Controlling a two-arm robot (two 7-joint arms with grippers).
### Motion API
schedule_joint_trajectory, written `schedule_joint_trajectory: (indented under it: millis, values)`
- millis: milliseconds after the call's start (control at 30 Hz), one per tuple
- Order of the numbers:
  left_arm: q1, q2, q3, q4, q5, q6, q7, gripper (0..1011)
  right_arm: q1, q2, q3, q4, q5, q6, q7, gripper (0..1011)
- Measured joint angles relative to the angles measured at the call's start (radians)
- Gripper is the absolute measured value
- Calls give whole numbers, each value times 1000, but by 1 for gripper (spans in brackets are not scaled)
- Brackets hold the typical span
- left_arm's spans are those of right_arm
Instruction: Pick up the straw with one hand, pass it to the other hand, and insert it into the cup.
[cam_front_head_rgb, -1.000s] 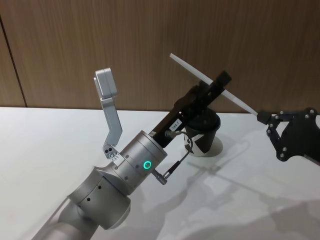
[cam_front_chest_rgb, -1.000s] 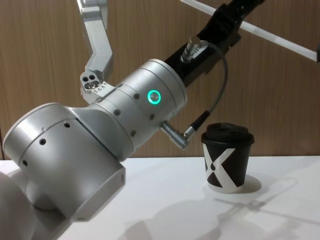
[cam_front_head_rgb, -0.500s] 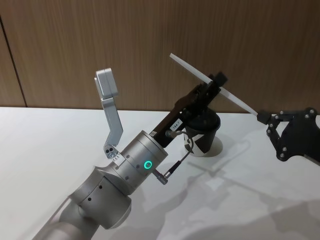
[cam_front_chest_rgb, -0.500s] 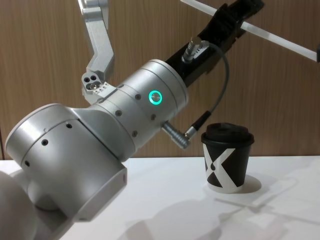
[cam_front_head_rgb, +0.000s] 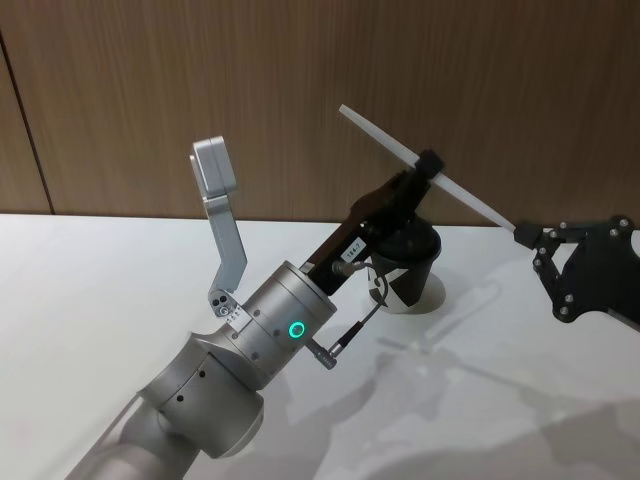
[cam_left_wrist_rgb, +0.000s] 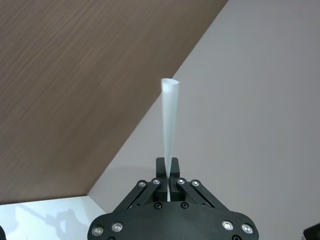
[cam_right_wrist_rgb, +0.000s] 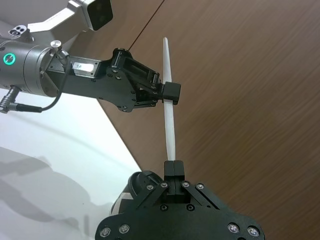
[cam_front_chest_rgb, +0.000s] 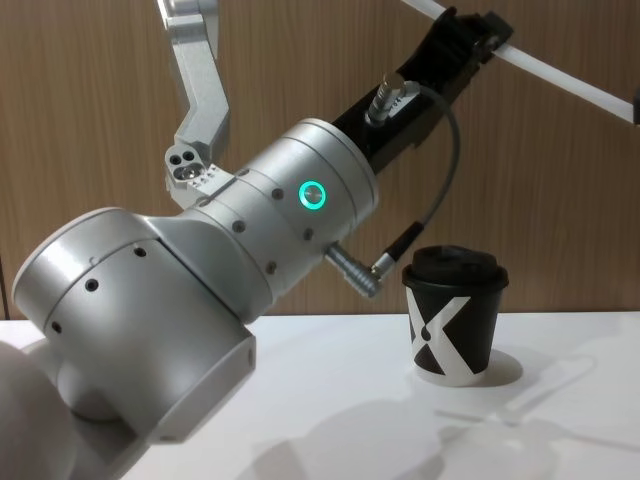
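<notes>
The white straw hangs slanted in the air above the cup, a black paper cup with a white X mark and a domed lid that stands on the white table. My left gripper, on the silver arm with the green ring, is shut on the straw around its middle. At the right, my small black right gripper is shut on the straw's lower end. In the right wrist view the left gripper clamps the straw farther up. The chest view has the left gripper high above the cup.
The bulky silver left arm crosses the front left of the table. A wood-panelled wall stands right behind the table. A grey cable loops from the arm just above the cup's lid.
The left gripper's fingers have drawn together on the straw's middle. The straw, the right gripper and the cup have stayed in place.
</notes>
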Motion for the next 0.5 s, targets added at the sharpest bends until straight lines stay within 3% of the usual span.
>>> schedule_joint_trajectory:
  millis: [367,500]
  values:
    - [0,0,0,1,0,-1,0,11,0,0,0,0,0,0,0,0]
    - [0,0,0,1,0,-1,0,11,0,0,0,0,0,0,0,77]
